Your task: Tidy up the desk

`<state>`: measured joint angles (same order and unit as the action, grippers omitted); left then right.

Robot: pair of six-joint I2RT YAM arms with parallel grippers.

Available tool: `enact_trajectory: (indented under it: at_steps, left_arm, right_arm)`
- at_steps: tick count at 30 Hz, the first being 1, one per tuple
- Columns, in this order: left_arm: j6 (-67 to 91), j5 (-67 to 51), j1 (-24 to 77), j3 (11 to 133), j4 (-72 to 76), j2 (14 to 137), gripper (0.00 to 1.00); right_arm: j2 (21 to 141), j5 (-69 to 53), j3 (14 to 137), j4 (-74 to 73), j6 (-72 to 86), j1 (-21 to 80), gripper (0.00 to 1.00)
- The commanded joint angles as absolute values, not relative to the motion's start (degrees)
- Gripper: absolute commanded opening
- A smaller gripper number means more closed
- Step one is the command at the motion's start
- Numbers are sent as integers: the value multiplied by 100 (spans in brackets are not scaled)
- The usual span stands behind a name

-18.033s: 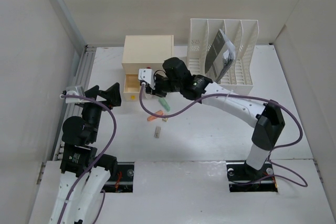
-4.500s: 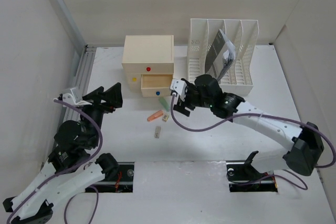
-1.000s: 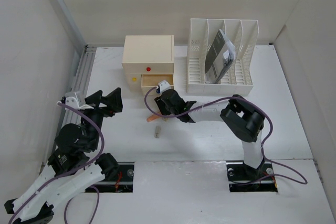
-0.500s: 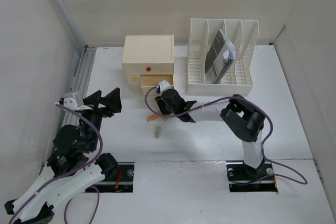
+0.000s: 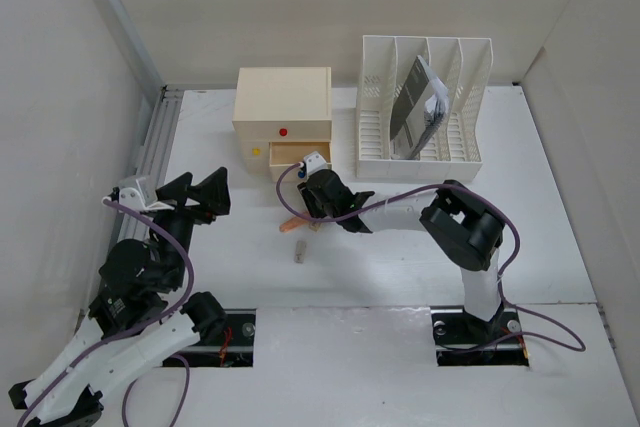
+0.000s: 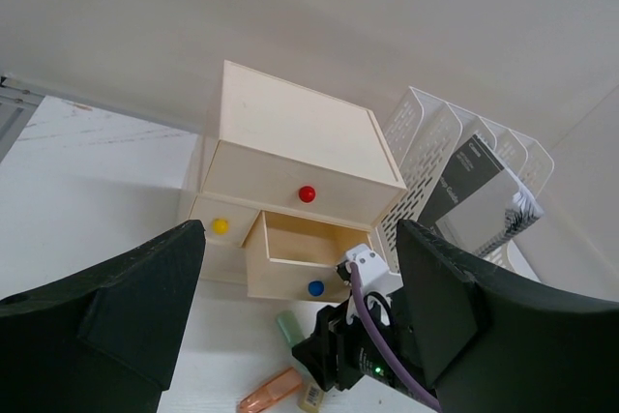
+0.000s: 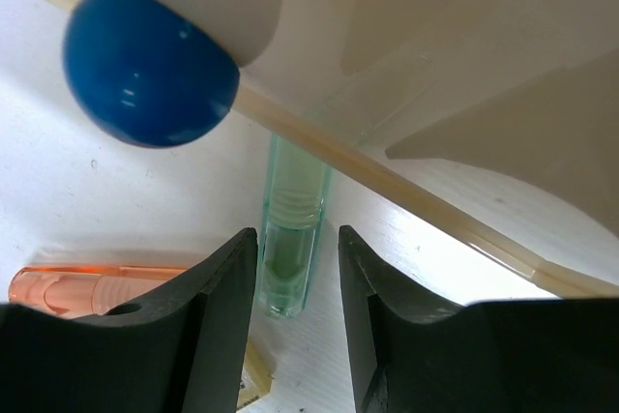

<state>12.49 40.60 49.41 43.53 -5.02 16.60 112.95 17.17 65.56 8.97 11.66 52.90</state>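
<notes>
The desk (image 5: 400,257) is a broad white tabletop. My right gripper (image 5: 310,207) reaches low just in front of the cream drawer box (image 5: 282,107), whose lower right drawer (image 5: 296,155) stands pulled out. In the right wrist view the right gripper (image 7: 296,235) is open and straddles a green marker (image 7: 288,249) lying on the desk; the left finger (image 7: 218,316) is against it, the right finger (image 7: 387,326) stands slightly apart. An orange marker (image 5: 293,224) lies beside it. My left gripper (image 5: 203,184) hovers open and empty at the left.
A white slotted file rack (image 5: 425,97) holding a dark booklet (image 5: 412,105) stands at the back right. A small grey piece (image 5: 299,253) and a yellowish piece (image 7: 253,379) lie near the markers. The blue drawer knob (image 7: 150,65) hangs just above the right fingers.
The right jaws have opened a little and come down around the green marker in front of the open drawer. The left arm has barely shifted.
</notes>
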Motion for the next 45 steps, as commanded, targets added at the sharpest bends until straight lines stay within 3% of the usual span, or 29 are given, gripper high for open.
enact_trajectory:
  at_steps: [1, 26, 31, 36, 45]
  left_arm:
    - [1160, 4078, 4957, 4333, -237, 1538, 78]
    - [1107, 4131, 4957, 4333, -237, 1433, 78]
    - [1107, 4131, 4957, 4333, -237, 1433, 78]
    - [1107, 4131, 4957, 4333, -237, 1433, 78]
    - [1107, 4183, 4957, 4333, -237, 1433, 78]
  right_arm:
    - [11505, 1785, 6530, 193, 1521, 5159, 45]
    - [11821, 1600, 6530, 141, 1468, 5212, 45]
    - [11821, 1600, 6530, 141, 1468, 5212, 36]
    - [11821, 1600, 6530, 141, 1468, 5212, 16]
    - [11497, 1723, 6530, 141, 1310, 5431, 13]
